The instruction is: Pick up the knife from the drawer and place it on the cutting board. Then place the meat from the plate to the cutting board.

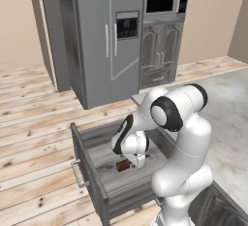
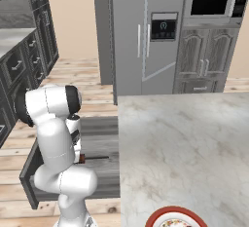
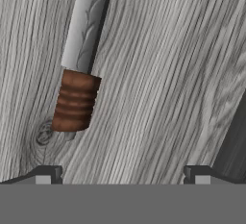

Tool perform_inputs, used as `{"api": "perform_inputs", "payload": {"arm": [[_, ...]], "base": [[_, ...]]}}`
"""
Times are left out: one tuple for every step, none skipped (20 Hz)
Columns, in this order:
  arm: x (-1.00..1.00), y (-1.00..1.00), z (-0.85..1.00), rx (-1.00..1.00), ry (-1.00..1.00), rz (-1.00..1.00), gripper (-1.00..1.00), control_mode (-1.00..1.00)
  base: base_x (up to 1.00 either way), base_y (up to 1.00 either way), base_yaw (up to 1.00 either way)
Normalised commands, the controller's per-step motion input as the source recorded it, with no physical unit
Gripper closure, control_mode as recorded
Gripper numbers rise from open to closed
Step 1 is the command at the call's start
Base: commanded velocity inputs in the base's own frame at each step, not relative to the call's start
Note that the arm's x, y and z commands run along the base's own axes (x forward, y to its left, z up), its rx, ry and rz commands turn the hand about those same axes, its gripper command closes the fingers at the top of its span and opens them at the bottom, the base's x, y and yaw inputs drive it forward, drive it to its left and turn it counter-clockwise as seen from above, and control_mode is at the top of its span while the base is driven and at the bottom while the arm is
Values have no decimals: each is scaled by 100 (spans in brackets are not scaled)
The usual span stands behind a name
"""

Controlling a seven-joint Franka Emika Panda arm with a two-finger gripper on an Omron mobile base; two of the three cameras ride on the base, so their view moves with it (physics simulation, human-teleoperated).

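While lowered into the pulled-out drawer [image 1: 111,184], hangs over the knife [image 3: 79,59] with the gripper [image 3: 122,172] spread to its widest and holding nothing; fingertips [image 3: 48,174] apart from the reddish-brown ribbed handle, which lies just ahead of the left tip in the hand view; grey blade running on from the handle toward the top of that view, flat on the drawer's wood-grain floor; seen from the left base view as a small reddish-brown handle [image 1: 122,165] near the middle of the drawer floor, just beside the white hand; silver bar handle [image 1: 77,172] on the drawer's panelled front; at the near edge of the marble counter [image 2: 185,138], red-rimmed plate [image 2: 160,215] cut off by the right base view's lower border; steel fridge [image 1: 104,36] and microwave [image 1: 162,2] against the far wall.
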Motion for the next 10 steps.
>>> {"api": "perform_inputs", "payload": {"arm": [[0, -8, -29, 0, 0, 1, -100, -100], [0, -6, -29, 0, 0, 1, -100, -100], [0, -6, -27, 0, 0, 1, -100, -100], [0, -11, -28, 0, 0, 1, -100, -100], [0, -15, -29, 0, 0, 2, -100, -100], [1, -19, -27, 0, 0, 3, -100, -100], [6, -19, -27, 0, 0, 3, -100, -100], [11, -15, -21, 0, 0, 4, -100, -100], [16, -9, -12, 0, 0, 5, -100, -100], [19, -4, -5, 0, 0, 6, -100, -100]], "base": [[0, 0, 0], [0, 0, 0], [0, 0, 0], [0, 0, 0], [0, 0, 0], [0, 0, 0], [0, 0, 0], [0, 0, 0], [0, 0, 0], [0, 0, 0]]}}
